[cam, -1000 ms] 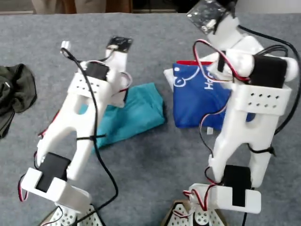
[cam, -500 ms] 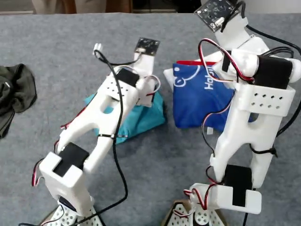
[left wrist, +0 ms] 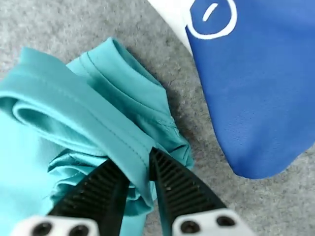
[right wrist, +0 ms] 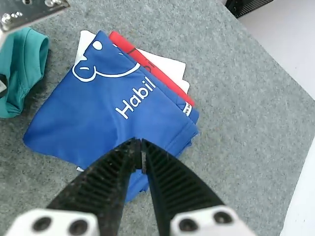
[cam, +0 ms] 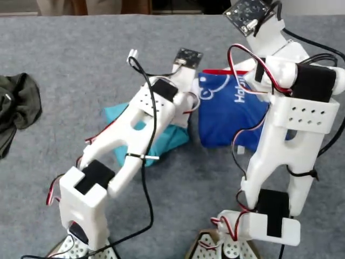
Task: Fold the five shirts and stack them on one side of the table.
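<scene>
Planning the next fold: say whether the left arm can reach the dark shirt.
Probably yes, once it lets go: the left gripper is shut on the teal shirt, and the dark shirt lies about as far from the arm's base as the gripper is now.

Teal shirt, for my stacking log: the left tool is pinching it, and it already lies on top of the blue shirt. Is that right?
Not quite. The left tool is pinching the teal shirt, but it lies beside the blue shirt, not on it; the left wrist view shows bare table between them.

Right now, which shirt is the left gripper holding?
The teal shirt: its folded edge is pinched in the left gripper; the blue shirt lies flat beside it, ungripped.
</scene>
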Available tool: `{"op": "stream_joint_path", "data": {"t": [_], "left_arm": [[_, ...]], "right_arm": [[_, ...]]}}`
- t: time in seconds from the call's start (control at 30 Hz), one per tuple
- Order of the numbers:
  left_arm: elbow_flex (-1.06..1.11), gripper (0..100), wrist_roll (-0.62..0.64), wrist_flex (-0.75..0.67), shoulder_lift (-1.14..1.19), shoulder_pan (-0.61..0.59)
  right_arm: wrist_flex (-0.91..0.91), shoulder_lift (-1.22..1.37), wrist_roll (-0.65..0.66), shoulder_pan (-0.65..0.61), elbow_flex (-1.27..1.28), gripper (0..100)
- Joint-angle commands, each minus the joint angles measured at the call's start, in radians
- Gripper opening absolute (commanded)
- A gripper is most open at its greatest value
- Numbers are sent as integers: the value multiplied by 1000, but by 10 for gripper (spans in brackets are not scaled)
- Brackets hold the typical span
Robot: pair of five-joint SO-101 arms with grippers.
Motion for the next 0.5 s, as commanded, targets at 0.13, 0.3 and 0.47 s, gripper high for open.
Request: {"op": "stream_joint_path", "data": {"t": [0.13, 0.3, 0.47], "left_arm": [[-198, 266, 138, 167, -7, -38], [-390, 314, 224, 344, -13, -218], [-511, 133, 97, 486, -4, -470]], "right_arm": [[-37, -4, -12, 12, -12, 2], [-34, 25, -20, -45, -7, 2], [-32, 91, -155, -202, -4, 2]]}}
